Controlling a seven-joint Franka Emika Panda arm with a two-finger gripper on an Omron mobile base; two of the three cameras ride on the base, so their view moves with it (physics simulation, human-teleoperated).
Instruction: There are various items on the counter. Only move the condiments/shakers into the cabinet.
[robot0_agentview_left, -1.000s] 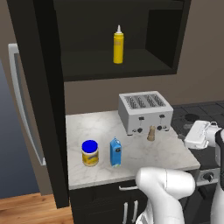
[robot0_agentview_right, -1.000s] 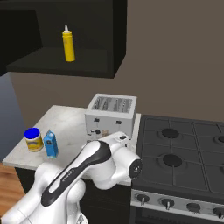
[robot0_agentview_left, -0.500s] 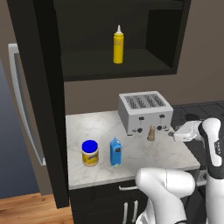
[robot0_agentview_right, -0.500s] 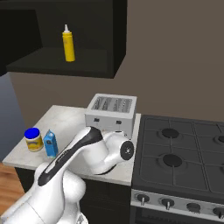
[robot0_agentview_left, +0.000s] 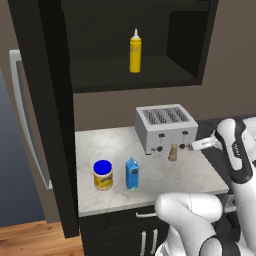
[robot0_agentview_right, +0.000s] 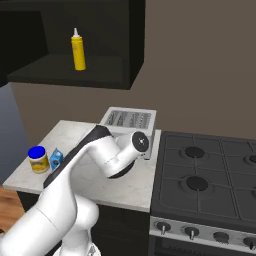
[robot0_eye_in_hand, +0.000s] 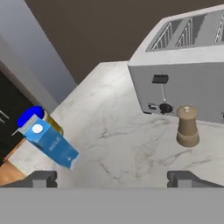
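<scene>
Below me the white grey-veined marble countertop (robot0_agentview_left: 165, 175) carries four things. The silver four-slot toaster (robot0_agentview_left: 165, 127) stands at the back, toward the stove side. Just in front of it, close to its knobs, stands the small tan wooden shaker (robot0_eye_in_hand: 187, 126), upright. Toward the front left, the blue-lidded jar (robot0_agentview_left: 103, 174) and the small blue carton (robot0_agentview_left: 132, 173) stand side by side, near each other. Above, on the cabinet's dark inner shelf (robot0_agentview_left: 150, 70), I see the yellow squeeze bottle (robot0_agentview_left: 135, 51) standing upright.
</scene>
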